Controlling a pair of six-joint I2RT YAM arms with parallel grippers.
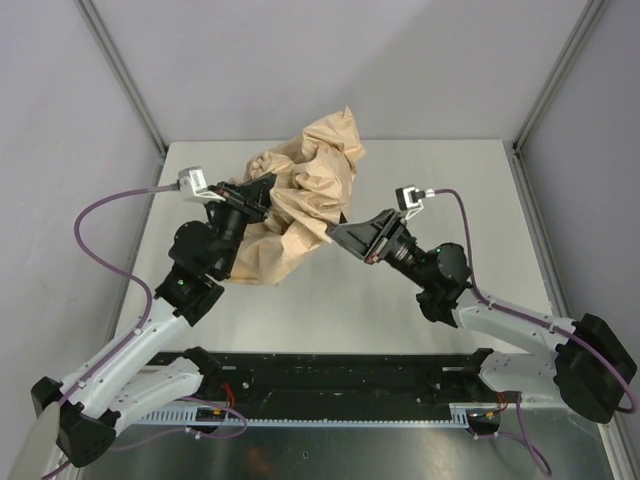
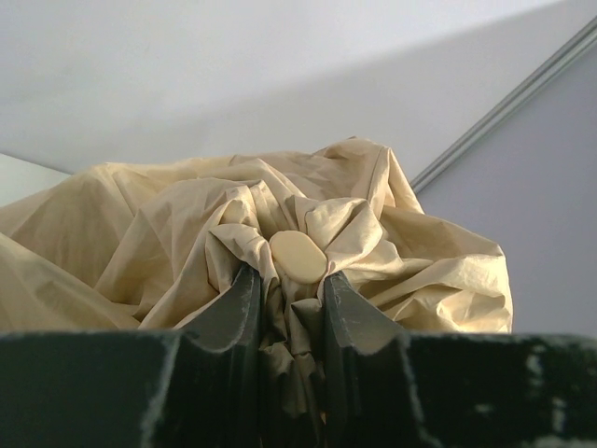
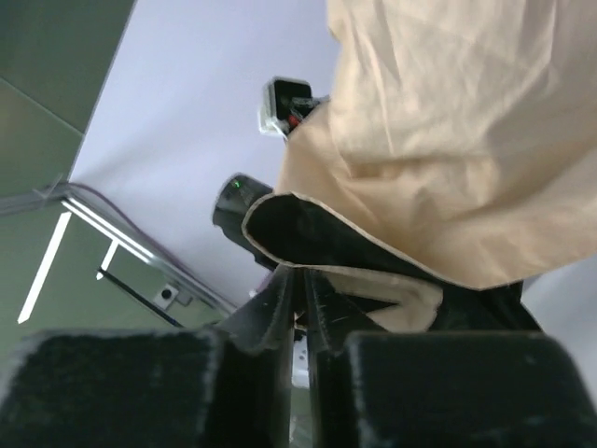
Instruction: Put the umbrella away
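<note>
The umbrella (image 1: 300,195) is a crumpled bundle of tan fabric held above the table between both arms. My left gripper (image 1: 262,192) is shut on gathered fabric at its left side. In the left wrist view the fingers (image 2: 238,313) pinch folds of the canopy (image 2: 168,233) just below a cream oval cap (image 2: 297,255). My right gripper (image 1: 335,232) is shut on the canopy's lower right edge. In the right wrist view the hemmed edge with dark lining (image 3: 308,233) runs into the nearly closed jaws (image 3: 300,280). The shaft and wooden handle are hidden.
The white table (image 1: 450,200) has grey walls behind and at both sides, with metal posts at the corners (image 1: 540,100). A black rail (image 1: 340,375) runs along the near edge between the arm bases. The left arm (image 3: 238,201) shows in the right wrist view.
</note>
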